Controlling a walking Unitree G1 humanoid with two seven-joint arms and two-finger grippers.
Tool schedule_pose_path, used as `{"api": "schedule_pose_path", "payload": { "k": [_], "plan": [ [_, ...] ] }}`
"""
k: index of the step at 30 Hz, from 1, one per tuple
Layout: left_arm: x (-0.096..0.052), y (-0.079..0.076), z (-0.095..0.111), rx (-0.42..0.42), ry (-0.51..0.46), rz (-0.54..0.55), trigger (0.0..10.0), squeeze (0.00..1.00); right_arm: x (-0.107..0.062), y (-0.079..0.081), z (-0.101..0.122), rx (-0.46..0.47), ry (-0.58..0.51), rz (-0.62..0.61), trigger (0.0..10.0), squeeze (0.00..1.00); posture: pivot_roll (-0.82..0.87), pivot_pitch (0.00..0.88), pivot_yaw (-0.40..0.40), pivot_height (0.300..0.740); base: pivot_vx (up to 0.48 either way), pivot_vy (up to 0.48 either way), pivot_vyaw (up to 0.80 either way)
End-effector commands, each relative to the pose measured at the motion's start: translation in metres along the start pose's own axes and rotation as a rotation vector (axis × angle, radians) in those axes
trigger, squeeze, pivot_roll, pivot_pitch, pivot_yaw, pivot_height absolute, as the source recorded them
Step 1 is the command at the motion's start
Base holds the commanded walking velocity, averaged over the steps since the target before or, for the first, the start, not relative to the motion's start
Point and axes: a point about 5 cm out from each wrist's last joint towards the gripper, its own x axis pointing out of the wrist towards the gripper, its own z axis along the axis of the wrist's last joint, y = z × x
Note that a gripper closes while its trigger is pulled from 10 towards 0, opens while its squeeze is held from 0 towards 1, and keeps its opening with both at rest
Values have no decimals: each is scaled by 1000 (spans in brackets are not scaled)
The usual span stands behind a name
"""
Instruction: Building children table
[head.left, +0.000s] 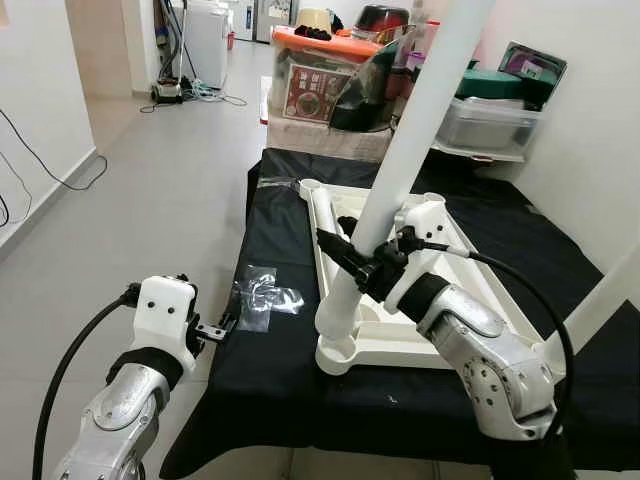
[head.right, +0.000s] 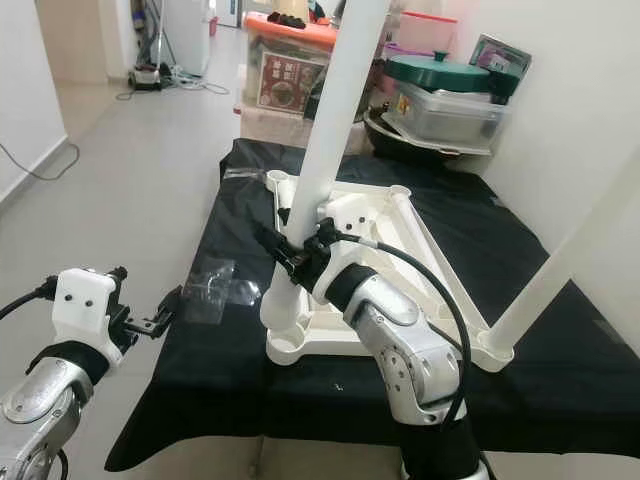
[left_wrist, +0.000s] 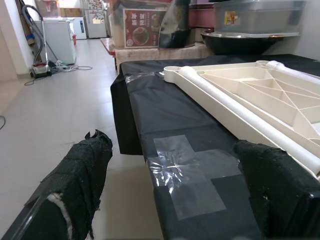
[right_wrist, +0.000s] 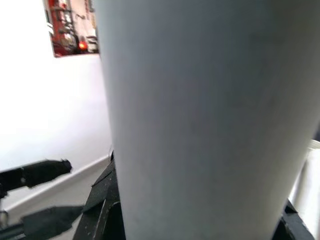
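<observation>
Step in hand, by judgement: fitting a leg into a corner socket of the upturned tabletop (head.left: 420, 325).

Right gripper (head.left: 362, 262): clenched around the leg (head.left: 400, 160), low on its shaft, fingers on either side. The leg stands nearly upright, leaning slightly, with its foot just above the near-left corner socket (head.left: 338, 352) directly below the gripper. In the right wrist view the leg (right_wrist: 200, 120) sits hard against the camera.

Tabletop: lies underside up on the black cloth (head.left: 280, 370), extending beyond and to the right of the right gripper. A 2nd leg (head.right: 570, 260) stands at the near-right corner. A further leg (left_wrist: 240, 117) lies flat along the frame, beyond the left gripper.

Left gripper (head.left: 215, 331): released, fingers (left_wrist: 82, 170) spread, holding nothing. It hovers at the left edge of the cloth, with crossed strips of clear tape just ahead of it.

The held leg is not yet seated. Next move likely calls for pressing or twisting the leg straight down while it is kept vertical. The left gripper could steady the frame. Risk: the tabletop sliding on the cloth under load.
</observation>
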Motion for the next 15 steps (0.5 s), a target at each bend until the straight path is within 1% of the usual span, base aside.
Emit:
{"api": "schedule_pose_path", "payload": {
  "k": [1, 2, 3, 5, 7, 9, 11, 15],
  "plan": [
    [2, -1, -3, -9, 11, -20, 10000, 0, -2, -7, 6, 40, -11, 14, 10000, 0, 125, 0, -158, 740, 0, 0, 0],
    [2, -1, -4, -11, 11, -21, 10000, 0, -2, -7, 6, 49, -11, 21, 10000, 0, 125, 0, -158, 740, 0, 0, 0],
    [1, -1, -3, -17, 12, -27, 10000, 0, -1, -9, 7, 93, -13, 28, 10000, 0, 122, 0, -150, 740, 0, 0, 0],
    [0, -3, -4, -25, 14, -40, 10000, 0, -1, -11, 9, 146, -17, 41, 10000, 0, 116, 0, -140, 740, 0, 0, 0],
    [-1, -4, -6, -29, 15, -47, 10000, 0, -1, -12, 10, 158, -20, 48, 10000, 0, 116, 0, -140, 740, 0, 0, 0],
    [-1, -7, -9, -32, 22, -47, 10000, 0, -2, -17, 11, 200, -23, 45, 10000, 0, 118, 0, -147, 740, 0, 0, 0],
    [-1, -10, -7, -48, 15, -55, 10000, 0, -3, -19, 11, 259, -31, 49, 10000, 0, 116, 0, -146, 740, 0, 0, 0],
    [-2, -13, -9, -51, 18, -69, 10000, 0, -3, -20, 9, 286, -22, 57, 10000, 0, 116, 0, -151, 740, 0, 0, 0]
  ]
}}
